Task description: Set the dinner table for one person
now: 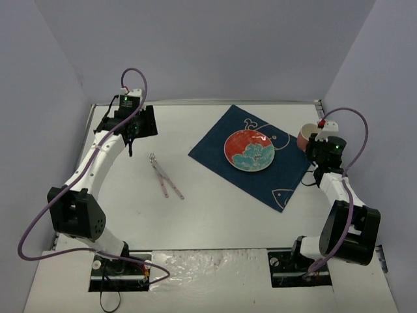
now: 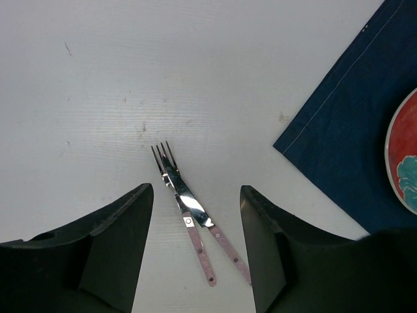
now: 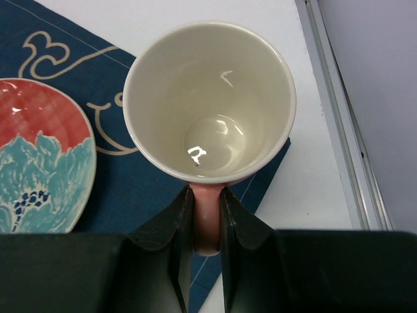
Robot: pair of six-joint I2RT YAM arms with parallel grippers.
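The white dinner table [image 1: 215, 222] carries a dark blue placemat [image 1: 215, 147] with a red plate [image 1: 249, 150] with a teal flower on it. A fork [image 1: 159, 181] and a knife [image 1: 174, 189] with pink handles lie crossed on the bare table left of the placemat. My left gripper [image 1: 132, 145] is open and empty above them; the fork [image 2: 199, 251] and knife [image 2: 228, 244] show between its fingers. My right gripper [image 3: 207, 192] is shut on the handle of a pink mug [image 3: 208, 98], upright over the placemat's right corner [image 3: 130, 189]. I cannot tell whether the mug rests on it.
Pale lavender walls [image 1: 58, 98] close in the table on three sides. A metal rail [image 3: 339, 130] runs along the right edge beside the mug. A black mount [image 1: 146, 120] sits at the back left near my left wrist.
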